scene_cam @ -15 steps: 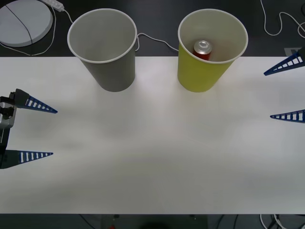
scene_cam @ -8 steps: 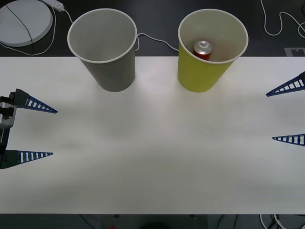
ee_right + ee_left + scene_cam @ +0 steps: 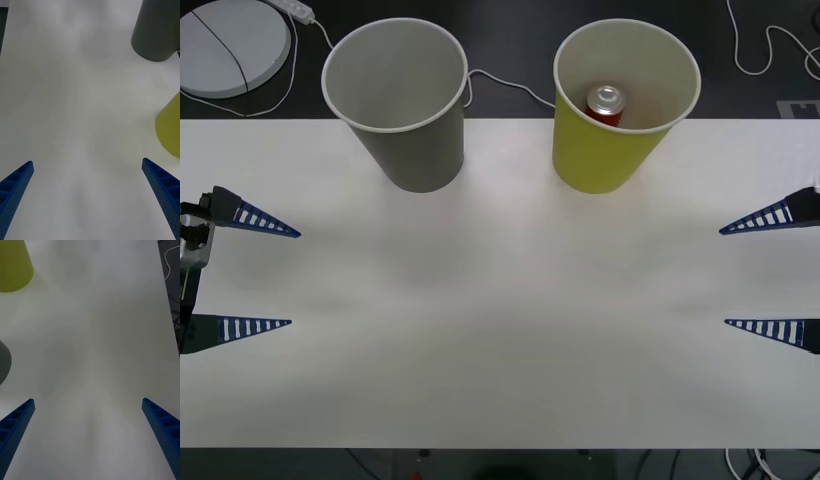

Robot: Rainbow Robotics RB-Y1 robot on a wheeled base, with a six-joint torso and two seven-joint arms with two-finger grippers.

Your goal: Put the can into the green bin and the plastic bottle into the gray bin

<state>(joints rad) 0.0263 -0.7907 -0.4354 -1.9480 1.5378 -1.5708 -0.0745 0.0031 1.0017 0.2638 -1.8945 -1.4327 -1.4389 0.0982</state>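
Your can (image 3: 606, 103) sits upright in the green bin (image 3: 595, 160), both hands spread empty at the bench (image 3: 500, 300) sides, left hand (image 3: 268, 278) nearer the gray bin (image 3: 415, 155).

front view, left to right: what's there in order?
left gripper → gray bin → green bin, with the can inside it → right gripper

Matt white table (image 3: 500, 330) (metal-topped can (image 3: 605, 103))
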